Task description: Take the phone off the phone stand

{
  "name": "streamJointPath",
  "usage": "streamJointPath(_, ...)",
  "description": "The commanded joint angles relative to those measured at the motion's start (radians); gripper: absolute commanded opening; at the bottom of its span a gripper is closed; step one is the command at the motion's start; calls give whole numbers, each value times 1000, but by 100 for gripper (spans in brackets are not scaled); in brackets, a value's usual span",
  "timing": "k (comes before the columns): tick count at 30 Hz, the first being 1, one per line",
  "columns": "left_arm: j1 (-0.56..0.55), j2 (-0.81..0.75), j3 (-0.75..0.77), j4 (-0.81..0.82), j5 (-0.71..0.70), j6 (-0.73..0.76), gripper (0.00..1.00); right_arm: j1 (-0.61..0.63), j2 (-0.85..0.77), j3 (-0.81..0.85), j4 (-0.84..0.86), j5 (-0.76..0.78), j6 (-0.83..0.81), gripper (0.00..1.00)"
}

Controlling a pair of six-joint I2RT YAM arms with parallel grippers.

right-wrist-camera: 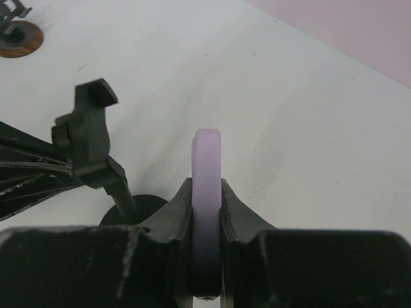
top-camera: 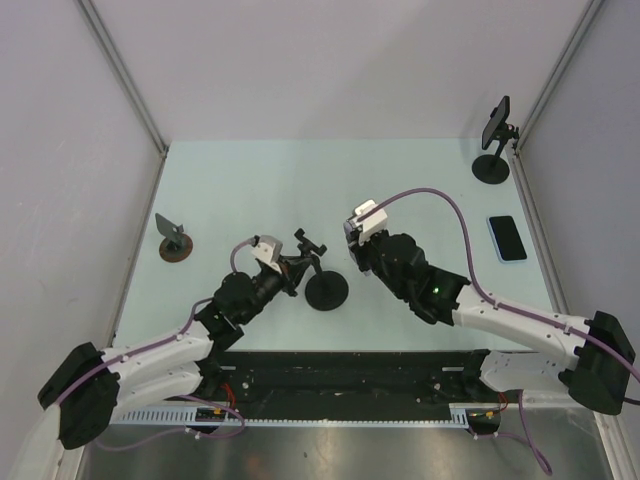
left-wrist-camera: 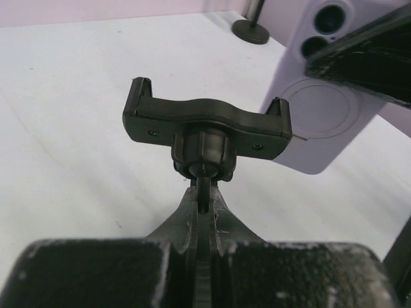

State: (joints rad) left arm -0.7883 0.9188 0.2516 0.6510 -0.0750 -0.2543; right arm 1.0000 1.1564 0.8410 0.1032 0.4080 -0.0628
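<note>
The black phone stand (top-camera: 326,291) stands at the table's middle, and its clamp cradle (left-wrist-camera: 205,122) is empty. My left gripper (top-camera: 294,273) is shut on the stand's thin stem (left-wrist-camera: 203,187) just below the cradle. My right gripper (top-camera: 353,236) is shut on the lilac phone (right-wrist-camera: 207,173), gripping it across its thickness, edge up. It holds the phone off the stand, to the cradle's right. The phone's back with its camera lenses shows in the left wrist view (left-wrist-camera: 321,109). The stand also shows in the right wrist view (right-wrist-camera: 90,138), left of the phone.
A second black stand (top-camera: 491,166) carrying a dark phone (top-camera: 496,122) stands at the back right corner. A blue-cased phone (top-camera: 507,238) lies flat near the right edge. A small holder on a brown round base (top-camera: 175,242) stands at the left.
</note>
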Motion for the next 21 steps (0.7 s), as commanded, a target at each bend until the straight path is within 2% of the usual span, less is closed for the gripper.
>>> streamJointPath(1, 1, 37, 54, -5, -167, 26, 0, 2, -76, -5, 89, 118, 17, 0)
streamJointPath(8, 64, 186, 155, 94, -190, 53, 1, -3, -130, -40, 73, 158, 41, 0)
streamJointPath(13, 61, 218, 172, 99, -123, 66, 2, -9, -185, -69, 53, 175, 46, 0)
streamJointPath(16, 58, 206, 157, 98, -103, 70, 26, -21, -210, -82, 43, 169, 58, 0)
streamJointPath(21, 54, 146, 114, 95, -94, 58, 42, -29, -236, -82, 29, 166, 58, 0)
